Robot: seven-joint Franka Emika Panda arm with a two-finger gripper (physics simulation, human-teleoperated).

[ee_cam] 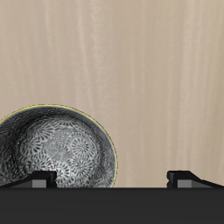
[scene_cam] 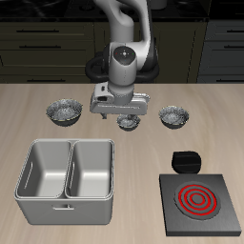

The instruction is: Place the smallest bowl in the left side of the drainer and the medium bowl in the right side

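Smallest bowl (scene_cam: pixel 126 122) mid-table, behind drainer (scene_cam: pixel 67 170); gripper (scene_cam: pixel 119 112) directly above, fingers spread, nothing held, one finger outside rim for pinch.

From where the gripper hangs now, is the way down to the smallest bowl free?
Probably yes. The gripper hangs right above the smallest bowl with its jaws open, and the wrist view shows only bare table around the bowl. It looks off-centre, so a small shift is likely needed first.

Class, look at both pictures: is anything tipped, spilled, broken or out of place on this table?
Nothing stands out. Three bowls sit upright behind the drainer, whose two compartments are empty, and the stove lies flat. The end effector hovers near the smallest bowl.
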